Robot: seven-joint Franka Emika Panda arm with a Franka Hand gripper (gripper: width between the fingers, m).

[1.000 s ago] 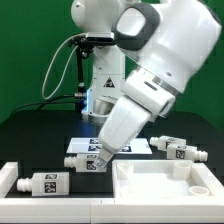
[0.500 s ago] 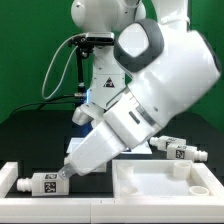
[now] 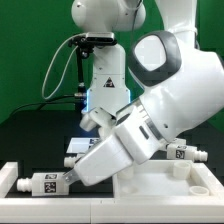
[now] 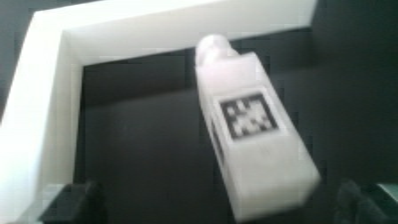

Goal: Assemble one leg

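Note:
A white leg with a black marker tag lies on the black table at the front of the exterior view's left, close to a white wall. My gripper is low at the leg's near end. In the wrist view the leg lies lengthwise between my dark fingers. The gripper is open, with gaps on both sides of the leg. A second leg lies at the exterior view's right. The square white tabletop lies at the front right.
A white L-shaped wall borders the front left corner and also shows in the wrist view. The marker board lies behind my arm. The end of another white part peeks out beside the arm.
My arm has swung down and toward the exterior view's left, from in front of the marker board to the leg at the front left. The leg has not moved.

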